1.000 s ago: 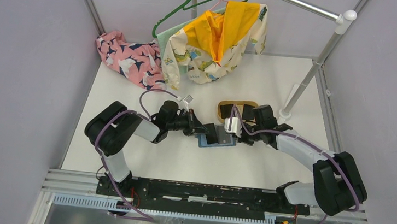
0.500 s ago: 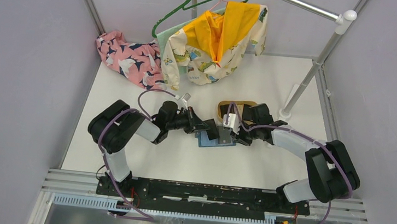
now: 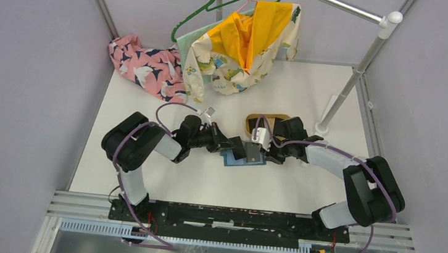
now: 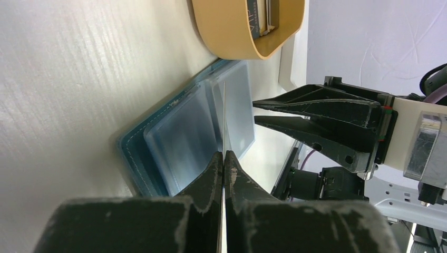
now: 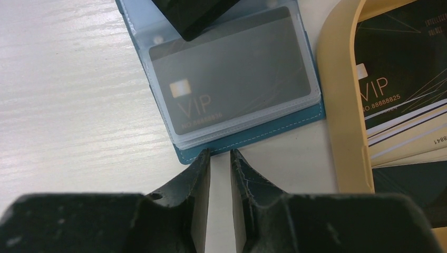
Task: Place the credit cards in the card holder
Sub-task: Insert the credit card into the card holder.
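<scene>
The teal card holder (image 3: pixel 244 157) lies open on the table, its clear sleeves up (image 5: pixel 253 138). A dark VIP credit card (image 5: pixel 237 79) sits inside the top sleeve. My left gripper (image 3: pixel 237 147) is shut on another, black card, outside the sleeve. In the left wrist view the card is a thin edge-on line (image 4: pixel 224 116) running out from the gripper (image 4: pixel 223 155). My right gripper (image 5: pixel 220 154) is slightly open and empty, its tips at the holder's near teal edge (image 3: pixel 262 157). More credit cards (image 5: pixel 400 68) lie in the oval tan tray (image 5: pixel 337 105).
The tan tray (image 3: pixel 269 116) stands just behind the holder. A white pole base (image 3: pixel 322 128) and slanted rack pole (image 3: pixel 364 59) are at the right. A pink garment (image 3: pixel 144 63) and a yellow one on a green hanger (image 3: pixel 242 38) lie at the back.
My left gripper has moved slightly, still at the card holder. My right arm has drawn its elbow in and its gripper has shifted slightly left against the holder's edge.
</scene>
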You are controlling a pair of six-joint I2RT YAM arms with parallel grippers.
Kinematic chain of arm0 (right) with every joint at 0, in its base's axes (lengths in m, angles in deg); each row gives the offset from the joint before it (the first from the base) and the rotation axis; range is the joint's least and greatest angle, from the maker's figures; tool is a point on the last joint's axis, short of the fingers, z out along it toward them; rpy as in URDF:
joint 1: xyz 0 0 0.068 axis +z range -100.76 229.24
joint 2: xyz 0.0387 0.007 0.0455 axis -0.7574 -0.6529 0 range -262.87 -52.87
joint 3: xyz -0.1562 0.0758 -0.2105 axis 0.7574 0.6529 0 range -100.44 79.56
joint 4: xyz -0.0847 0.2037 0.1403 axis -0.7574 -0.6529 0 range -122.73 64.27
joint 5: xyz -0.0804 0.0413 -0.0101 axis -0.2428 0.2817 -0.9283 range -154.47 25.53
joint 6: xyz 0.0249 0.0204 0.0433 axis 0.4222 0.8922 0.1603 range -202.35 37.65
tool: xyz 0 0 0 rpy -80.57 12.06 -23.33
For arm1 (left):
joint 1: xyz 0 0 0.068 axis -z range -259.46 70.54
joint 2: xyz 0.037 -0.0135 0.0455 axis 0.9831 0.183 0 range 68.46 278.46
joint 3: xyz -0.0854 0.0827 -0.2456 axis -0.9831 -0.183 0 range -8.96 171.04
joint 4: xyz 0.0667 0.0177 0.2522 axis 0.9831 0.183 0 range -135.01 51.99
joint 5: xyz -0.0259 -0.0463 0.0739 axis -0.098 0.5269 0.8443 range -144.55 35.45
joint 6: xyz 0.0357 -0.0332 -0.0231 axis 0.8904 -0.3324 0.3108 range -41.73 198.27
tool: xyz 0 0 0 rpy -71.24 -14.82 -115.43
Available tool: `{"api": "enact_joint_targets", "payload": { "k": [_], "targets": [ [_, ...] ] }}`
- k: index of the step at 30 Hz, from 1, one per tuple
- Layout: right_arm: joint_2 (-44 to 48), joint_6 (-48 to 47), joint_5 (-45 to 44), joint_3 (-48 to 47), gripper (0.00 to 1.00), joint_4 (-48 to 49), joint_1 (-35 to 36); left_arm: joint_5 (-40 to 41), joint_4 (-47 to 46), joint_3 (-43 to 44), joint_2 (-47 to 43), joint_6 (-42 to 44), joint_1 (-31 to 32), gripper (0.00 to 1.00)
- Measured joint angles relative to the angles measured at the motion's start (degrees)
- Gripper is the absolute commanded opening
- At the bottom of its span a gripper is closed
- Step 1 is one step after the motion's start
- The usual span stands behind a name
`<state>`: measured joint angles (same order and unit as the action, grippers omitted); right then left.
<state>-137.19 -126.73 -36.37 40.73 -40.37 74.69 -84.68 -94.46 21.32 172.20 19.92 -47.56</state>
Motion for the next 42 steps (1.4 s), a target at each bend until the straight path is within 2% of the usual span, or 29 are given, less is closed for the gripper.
{"api": "enact_joint_targets", "payload": {
  "k": [42],
  "targets": [
    [-1.2,0.0,-1.3,-1.2,0.26,-1.0,0.9,-0.6,-1.9,1.4,5.2,-0.8,2.4,0.02]
  ]
}}
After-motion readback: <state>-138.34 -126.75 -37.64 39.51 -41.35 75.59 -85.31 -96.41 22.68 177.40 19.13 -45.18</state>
